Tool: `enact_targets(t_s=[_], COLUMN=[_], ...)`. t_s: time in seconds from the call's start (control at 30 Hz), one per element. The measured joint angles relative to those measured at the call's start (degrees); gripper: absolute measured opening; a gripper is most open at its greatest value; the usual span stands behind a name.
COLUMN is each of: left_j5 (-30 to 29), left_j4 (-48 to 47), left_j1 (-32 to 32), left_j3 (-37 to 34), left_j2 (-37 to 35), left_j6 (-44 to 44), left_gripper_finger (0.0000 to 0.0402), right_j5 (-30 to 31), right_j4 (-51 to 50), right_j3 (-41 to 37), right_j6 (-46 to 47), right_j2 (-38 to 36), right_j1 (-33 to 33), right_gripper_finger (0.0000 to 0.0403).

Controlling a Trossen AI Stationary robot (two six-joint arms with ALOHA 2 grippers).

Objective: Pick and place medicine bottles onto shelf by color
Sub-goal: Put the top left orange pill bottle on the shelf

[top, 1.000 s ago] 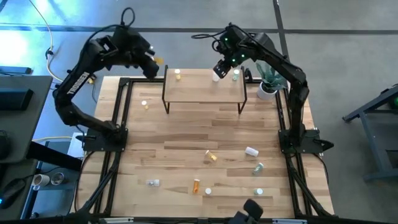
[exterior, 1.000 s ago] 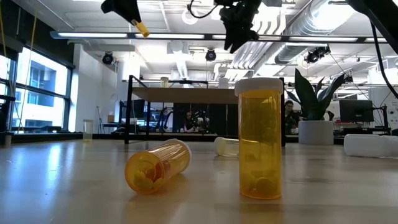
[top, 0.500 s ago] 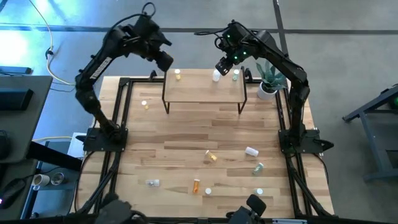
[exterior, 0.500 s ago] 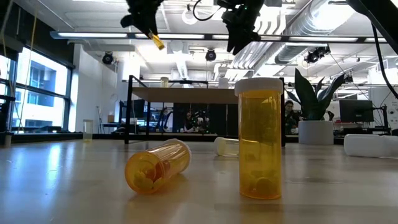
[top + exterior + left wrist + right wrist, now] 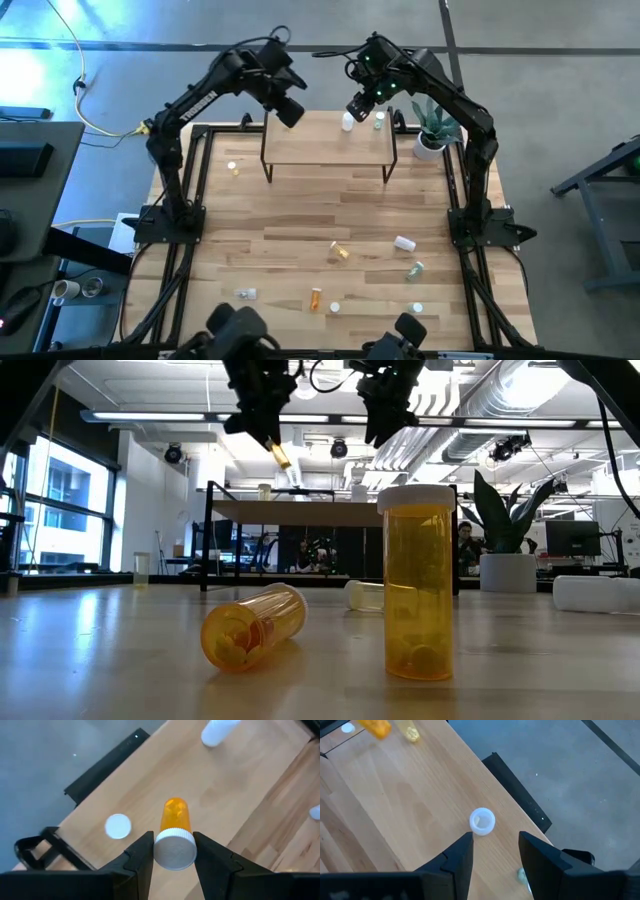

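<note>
Orange plastic with a white cap sits clamped between my left gripper (image 5: 173,851) fingers: I have an orange bottle (image 5: 174,832) held by its cap end, its body pointing away from the wrist. From overhead, the left gripper (image 5: 290,112) hangs above the left end of the shelf (image 5: 330,146), and in the low view the bottle (image 5: 280,456) shows tilted, clear above the board.

My right gripper (image 5: 495,851) has its fingers parted with nothing between them, and a white bottle (image 5: 482,821) stands upright on the shelf just ahead of the gap. Overhead, that gripper (image 5: 357,106) is over the right part of the shelf, just beside the white bottle (image 5: 347,122). A greenish bottle (image 5: 379,122) stands near the shelf's right end.

On the shelf under my left wrist I see a white cap (image 5: 118,826) of another upright bottle.

Out on the table (image 5: 300,230), more bottles are scattered along the near side: an orange one lying down (image 5: 340,252), a white one on its side (image 5: 404,243), a greenish one (image 5: 415,269) and another orange one (image 5: 316,298). A potted plant (image 5: 432,125) stands at the table's far right corner.
</note>
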Motion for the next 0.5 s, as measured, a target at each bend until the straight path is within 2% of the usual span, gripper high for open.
enact_targets(t_s=[0.4,0.5], left_j5=[-1.84,-1.92], left_j4=[-5.80,-7.58], left_j1=[-4.03,-4.86], left_j3=[-0.25,-0.29], left_j2=[2.15,2.15], left_j6=[1.55,1.64], left_gripper_finger=[0.0117,0.0117], right_j5=[-0.04,-1.77], right_j4=[0.00,0.00], right_j3=[0.00,0.00], right_j6=[0.21,0.22], right_j2=[0.00,0.00], right_j1=[0.04,0.04], right_gripper_finger=[0.0149,0.0149])
